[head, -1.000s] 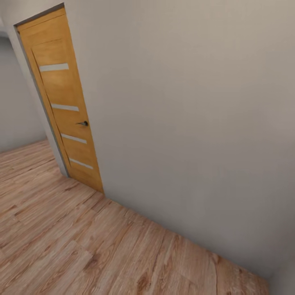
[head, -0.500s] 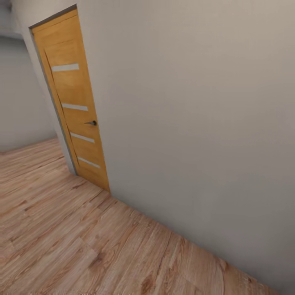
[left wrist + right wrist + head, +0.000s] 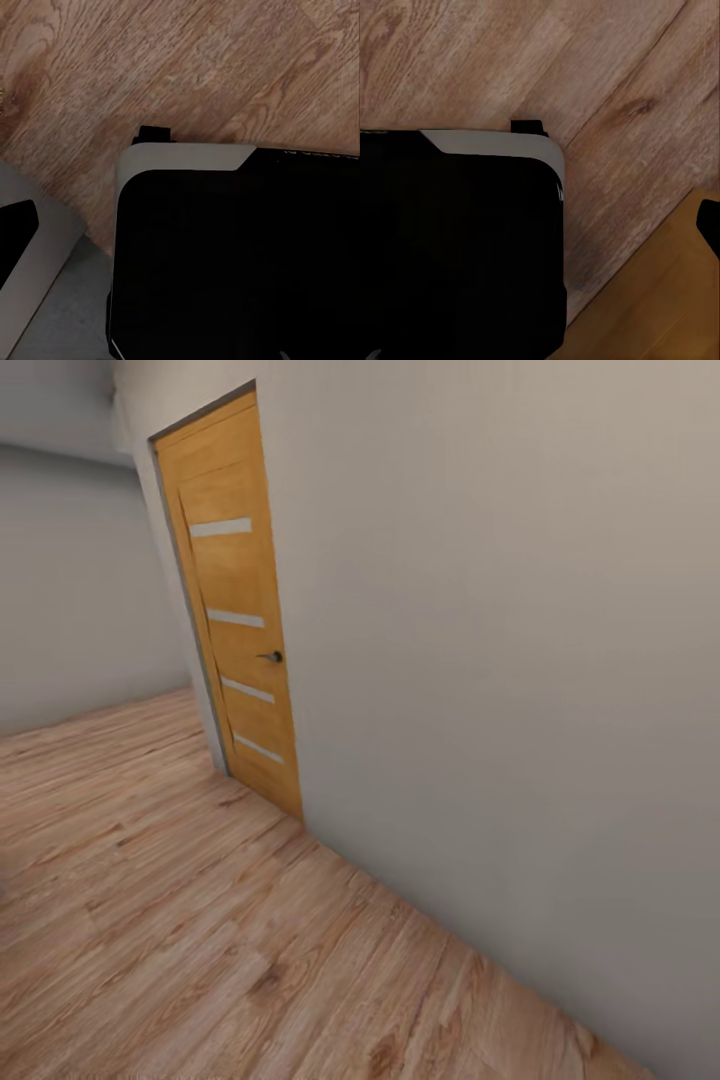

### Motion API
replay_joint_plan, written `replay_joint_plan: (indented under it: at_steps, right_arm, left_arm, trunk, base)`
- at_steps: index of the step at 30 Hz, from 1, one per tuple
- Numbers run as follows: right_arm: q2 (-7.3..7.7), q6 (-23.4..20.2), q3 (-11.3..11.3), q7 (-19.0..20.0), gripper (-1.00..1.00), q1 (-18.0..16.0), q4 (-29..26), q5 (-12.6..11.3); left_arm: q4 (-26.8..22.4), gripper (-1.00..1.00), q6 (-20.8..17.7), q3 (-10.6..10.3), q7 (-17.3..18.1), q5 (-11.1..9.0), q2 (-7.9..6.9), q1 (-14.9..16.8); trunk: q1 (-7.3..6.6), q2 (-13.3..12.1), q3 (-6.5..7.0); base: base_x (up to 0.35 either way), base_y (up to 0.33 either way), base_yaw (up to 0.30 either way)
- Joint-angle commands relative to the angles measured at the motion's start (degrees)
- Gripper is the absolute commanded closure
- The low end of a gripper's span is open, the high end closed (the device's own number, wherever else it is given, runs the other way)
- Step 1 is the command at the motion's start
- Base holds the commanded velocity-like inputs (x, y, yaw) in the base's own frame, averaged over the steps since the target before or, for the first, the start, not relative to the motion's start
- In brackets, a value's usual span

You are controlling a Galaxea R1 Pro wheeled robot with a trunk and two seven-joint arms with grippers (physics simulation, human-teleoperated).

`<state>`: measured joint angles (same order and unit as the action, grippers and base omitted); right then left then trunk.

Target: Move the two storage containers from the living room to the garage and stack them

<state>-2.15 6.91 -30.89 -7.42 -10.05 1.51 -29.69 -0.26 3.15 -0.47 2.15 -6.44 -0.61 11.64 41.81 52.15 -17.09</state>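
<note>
Writing or labels cannot be read on anything. From the head view, a honey-wood door with four frosted horizontal strips (image 3: pixel 238 620) and a small dark lever handle (image 3: pixel 271 656) stands shut in a plain matte off-white wall (image 3: pixel 500 660) that runs diagonally toward the near right. Light wood plank flooring (image 3: pixel 150 920), grained and knotted, meets the wall's foot in a clean straight edge and spreads open to the left, toward a second pale wall (image 3: pixel 70 590) behind. From the left wrist view, a black rounded-corner robot body panel with a light grey rim (image 3: pixel 225 255) hangs over the same planks; whether the left gripper is spread or closed cannot be told. From the right wrist view, a matching black grey-rimmed panel (image 3: pixel 457 240) sits above the planks beside a smooth honey-coloured surface (image 3: pixel 660 307); the right gripper's state cannot be told either.
</note>
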Motion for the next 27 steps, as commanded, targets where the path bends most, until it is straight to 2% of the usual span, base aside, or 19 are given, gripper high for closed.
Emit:
replay_joint_plan:
  at_steps: [1,8,22,27]
  right_arm:
    - [-0.05,0.3,-0.5,-0.1,-1.00,-0.1,0.2,-0.5]
    - [-0.05,0.3,-0.5,-0.1,-1.00,-0.1,0.2,-0.5]
    - [-0.05,0.3,-0.5,-0.1,-1.00,-0.1,0.2,-0.5]
    - [-0.05,0.3,-0.5,-0.1,-1.00,-0.1,0.2,-0.5]
  left_arm:
    - [0.1,-1.00,0.1,-0.1,0.2,-0.6,-0.01,0.1]
    - [0.1,-1.00,0.1,-0.1,0.2,-0.6,-0.01,0.1]
    - [0.1,-1.00,0.1,-0.1,0.2,-0.5,-0.01,0.1]
    - [0.1,-1.00,0.1,-0.1,0.2,-0.6,-0.01,0.1]
  trunk:
    - [0.00,0.0,-0.07]
    - [0.00,0.0,-0.07]
    - [0.00,0.0,-0.07]
    - [0.00,0.0,-0.07]
  base:
    - [0.000,0.000,0.269]
    - [0.140,0.000,0.106]
    - [0.315,0.000,0.006]
    - [0.322,0.000,0.188]
